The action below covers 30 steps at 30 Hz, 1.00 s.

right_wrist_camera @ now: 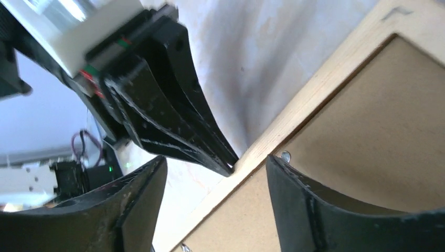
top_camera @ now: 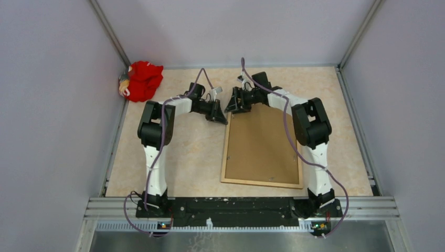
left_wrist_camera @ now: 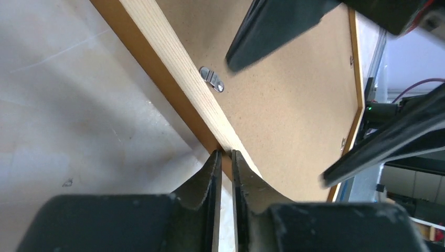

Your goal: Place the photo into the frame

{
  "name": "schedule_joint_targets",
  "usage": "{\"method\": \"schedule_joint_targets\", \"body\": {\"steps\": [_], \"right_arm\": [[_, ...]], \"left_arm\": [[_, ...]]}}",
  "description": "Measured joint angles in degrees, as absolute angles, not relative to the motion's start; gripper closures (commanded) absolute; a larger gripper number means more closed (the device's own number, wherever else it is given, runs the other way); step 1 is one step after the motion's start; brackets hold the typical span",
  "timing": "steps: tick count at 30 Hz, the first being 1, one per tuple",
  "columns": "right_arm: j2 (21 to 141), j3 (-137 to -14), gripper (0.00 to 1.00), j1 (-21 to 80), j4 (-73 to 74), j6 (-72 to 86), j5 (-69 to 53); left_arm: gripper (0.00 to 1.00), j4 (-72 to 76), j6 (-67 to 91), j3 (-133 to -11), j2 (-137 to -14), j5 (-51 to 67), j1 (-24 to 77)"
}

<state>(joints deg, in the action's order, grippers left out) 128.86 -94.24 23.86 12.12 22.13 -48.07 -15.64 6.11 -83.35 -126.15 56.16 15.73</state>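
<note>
Nearly closed, my left pincer point(left_wrist_camera: 225, 153) touches the frame's point(left_wrist_camera: 173, 68) left side; right pincer point(right_wrist_camera: 216, 160) gapes; both empty; board point(right_wrist_camera: 367, 131) seated, photo unseen, insertion unconfirmed.

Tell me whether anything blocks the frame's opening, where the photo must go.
Yes. The frame lies back up, and the backing board fills its whole opening. A metal clip sits at the board's edge. No photo is in view.
</note>
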Motion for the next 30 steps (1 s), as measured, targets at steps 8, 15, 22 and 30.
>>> {"method": "schedule_joint_targets", "body": {"steps": [8,15,22,30], "right_arm": [[112.4,-82.6,0.01,16.1,11.6,29.3,-27.7],[97.1,-68.4,0.01,4.5,12.8,31.9,-9.5],[95.7,-60.4,0.01,-1.3,12.7,32.7,-3.9],[106.3,-68.7,0.01,3.1,13.3,33.2,-4.6]], "left_arm": [[0.46,-20.8,-2.6,-81.5,-123.0,53.8,15.4],[0.45,-26.9,-12.7,-77.8,-118.1,50.0,15.4],[0.45,-29.5,-21.2,-73.3,-113.5,46.1,17.0],[0.48,-29.8,-25.9,-68.7,-109.6,42.7,23.0]]}}
